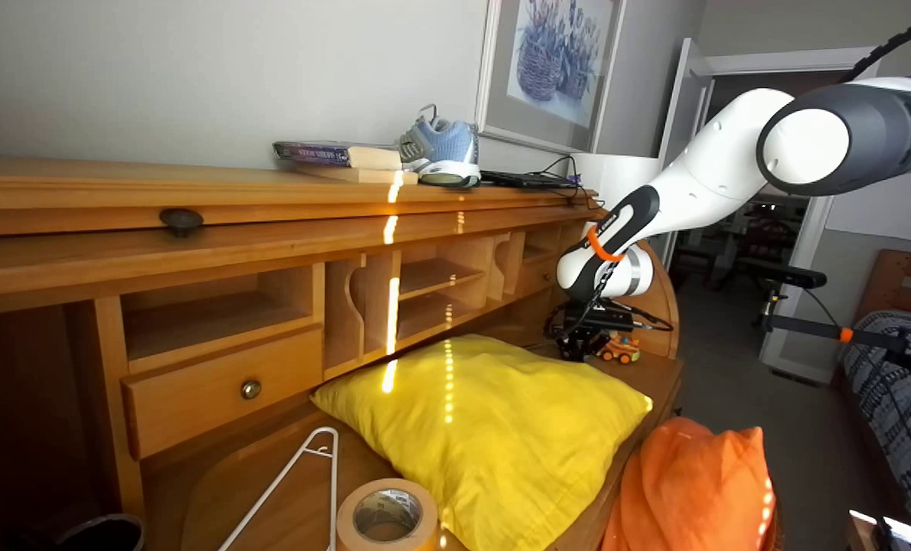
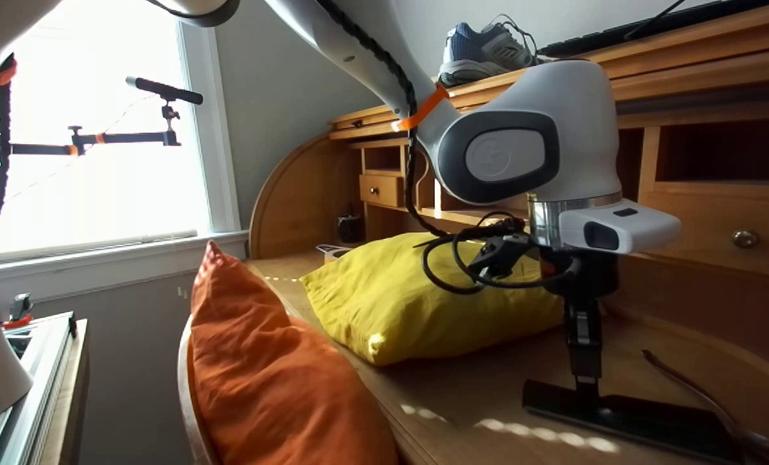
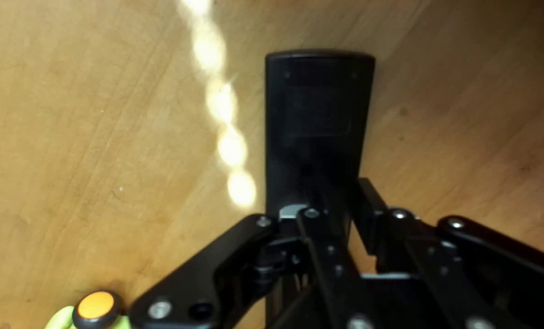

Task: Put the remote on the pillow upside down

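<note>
Cloth [image 2: 274,381], orange and bunched, stands at the left in an exterior view, just beside the desk [image 2: 468,387]. Next to the right, the yellow pillow [image 2: 417,303] lies on the desk top. Right of the pillow, the gripper [image 2: 587,387] points straight down, and its tips meet the remote [image 2: 662,421]. The remote, a slim black bar, is down at the desk top, apart from the pillow; it extends from just left of the tips toward the lower right.

In the wrist view, left to right: a green and orange part [image 3: 96,305] shows near the lower left corner, apart from the remote. One finger [image 3: 320,235] overlies the remote's dark face, between its two ends. The opposite finger [image 3: 370,219] stands at the right long edge. The jaws are set narrow, and that long edge runs into the slim gap between them. Black parts against a black body hide the pad contact; whether the remote is firmly clamped cannot be read. The visible face is plain, with a faint rectangular panel.

In an exterior view, a toy truck [image 1: 621,348] is just right of the gripper, whose fingers there are too dark to read.
</note>
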{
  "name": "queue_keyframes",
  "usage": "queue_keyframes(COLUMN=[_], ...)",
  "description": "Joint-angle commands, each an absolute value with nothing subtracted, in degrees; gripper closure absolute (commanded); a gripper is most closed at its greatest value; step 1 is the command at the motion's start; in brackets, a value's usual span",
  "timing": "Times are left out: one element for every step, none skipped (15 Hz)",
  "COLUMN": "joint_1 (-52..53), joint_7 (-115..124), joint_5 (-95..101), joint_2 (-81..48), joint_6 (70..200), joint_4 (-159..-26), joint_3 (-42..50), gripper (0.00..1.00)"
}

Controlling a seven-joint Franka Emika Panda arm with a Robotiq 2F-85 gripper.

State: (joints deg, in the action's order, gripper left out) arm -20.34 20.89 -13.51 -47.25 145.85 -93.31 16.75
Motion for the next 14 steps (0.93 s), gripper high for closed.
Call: queue_keyframes(joint_1=[-19.1, -19.1, -18.9, -18.8, -18.7, -18.5, -18.2, -18.4, -18.7, -19.2, -19.9, -20.3, -20.9, -21.3], joint_7=[18.6, 18.0, 17.4, 16.8, 16.4, 16.3, 16.4, 16.4, 16.2, 15.7, 14.9, 14.5, 13.9, 13.5], joint_5=[-11.1, -10.7, -10.2, -9.8, -9.4, -8.8, -8.1, -7.7, -7.5, -7.6, -8.2, -8.6, -9.2, -9.6], joint_2=[-43.5, -42.7, -41.9, -41.4, -40.9, -40.6, -40.3, -40.0, -39.8, -39.8, -39.8, -39.9, -40.0, -40.3], joint_6=[146.1, 146.2, 146.4, 146.6, 146.8, 147.0, 147.3, 147.2, 147.3, 147.6, 147.9, 148.2, 148.7, 149.5], joint_4=[-97.3, -97.9, -98.7, -99.3, -99.8, -100.3, -100.9, -101.4, -101.9, -102.3, -102.6, -102.8, -103.0, -103.1], joint_3=[17.6, 17.5, 17.4, 17.4, 17.5, 17.7, 18.2, 18.4, 18.4, 18.3, 17.8, 17.6, 16.9, 16.6], gripper=[1.00, 1.00, 1.00, 1.00, 1.00, 1.00, 0.74, 0.72, 0.66, 0.60, 0.51, 0.44, 0.36, 0.29])
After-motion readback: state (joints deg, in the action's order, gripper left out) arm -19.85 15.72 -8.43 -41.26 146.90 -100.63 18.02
